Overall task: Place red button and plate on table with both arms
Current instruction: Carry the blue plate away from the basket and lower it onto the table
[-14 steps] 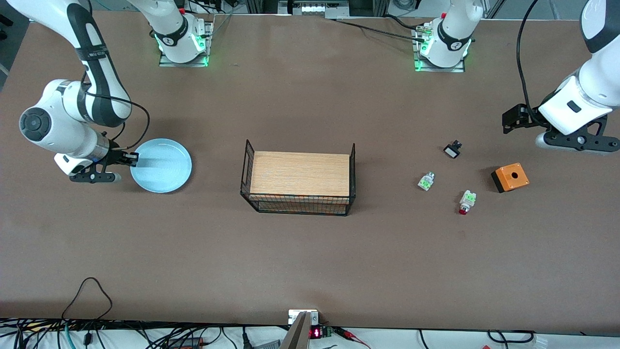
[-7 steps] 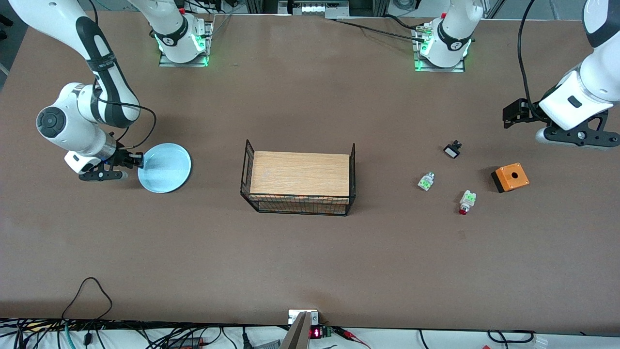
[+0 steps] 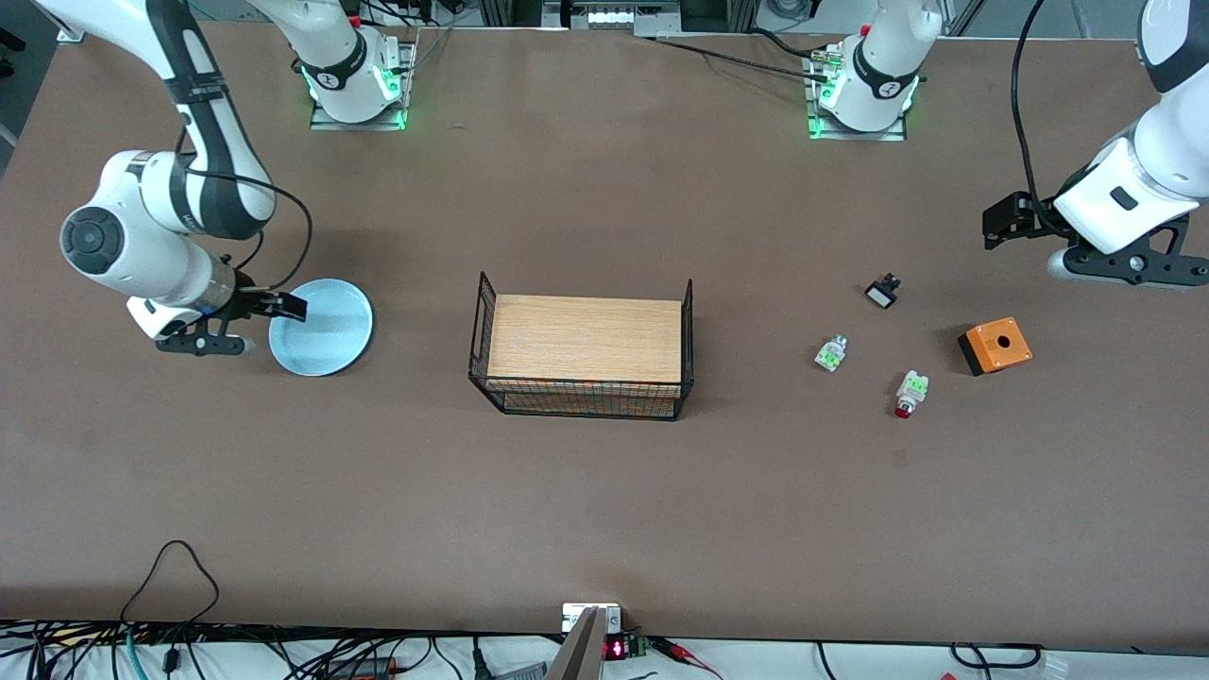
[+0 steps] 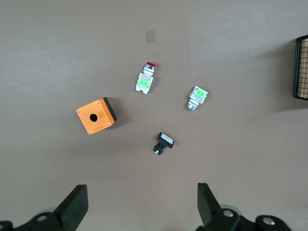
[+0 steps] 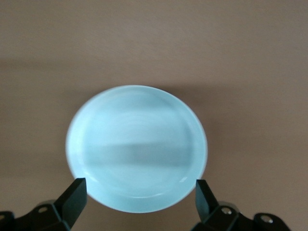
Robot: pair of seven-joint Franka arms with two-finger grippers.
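The pale blue plate (image 3: 323, 329) lies flat on the brown table (image 3: 604, 510) toward the right arm's end. My right gripper (image 3: 281, 307) is open and empty, hovering over the plate's rim. In the right wrist view the whole plate (image 5: 137, 149) shows between and ahead of my fingertips (image 5: 75, 192). The red button (image 3: 909, 393) lies on the table toward the left arm's end, and also shows in the left wrist view (image 4: 146, 80). My left gripper (image 3: 1005, 223) is open and empty, high over bare table beside the small parts (image 4: 142, 207).
A wire basket with a wooden bottom (image 3: 586, 346) stands mid-table. Near the red button lie a clear-green block (image 3: 831, 353), a small black part (image 3: 882, 291) and an orange box with a hole (image 3: 995, 345). Cables run along the table's near edge.
The plate came down a little and now rests flat. My right gripper let go of its rim and rose over it. My left gripper drifted slightly.
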